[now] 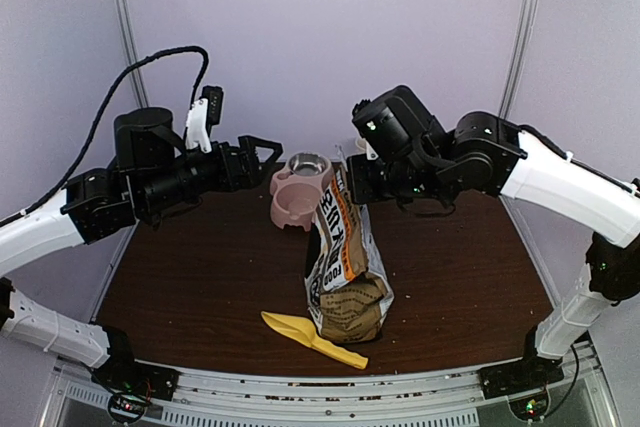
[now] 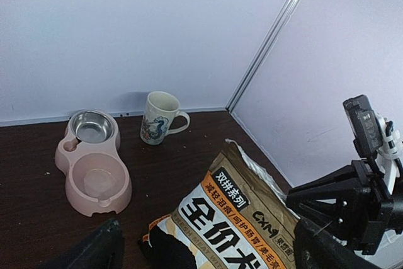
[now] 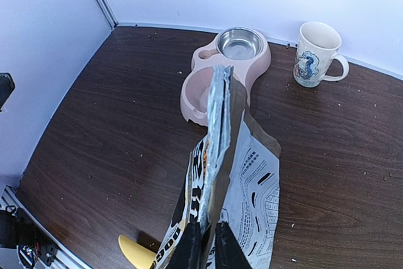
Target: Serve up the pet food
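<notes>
No kibble shows in any view; whatever is in the tan-and-white printed bag (image 1: 340, 267) is hidden. The bag stands upright mid-table, leaning a little. My right gripper (image 1: 352, 187) is shut on the bag's top edge; in the right wrist view its fingers (image 3: 192, 247) pinch the folded foil rim of the bag (image 3: 252, 174). My left gripper (image 1: 270, 152) is open and empty, in the air left of the bag's top and above the pink double bowl (image 1: 290, 209). In the left wrist view the bag (image 2: 252, 218) lies between the spread fingers (image 2: 94, 250).
The pink bowl (image 2: 101, 203) (image 3: 189, 102) holds a steel insert (image 1: 308, 164) in its far cup. A yellow scoop (image 1: 315, 337) (image 3: 135, 253) lies near the front edge beside the bag. A printed mug (image 2: 160, 118) (image 3: 315, 55) stands at the back wall.
</notes>
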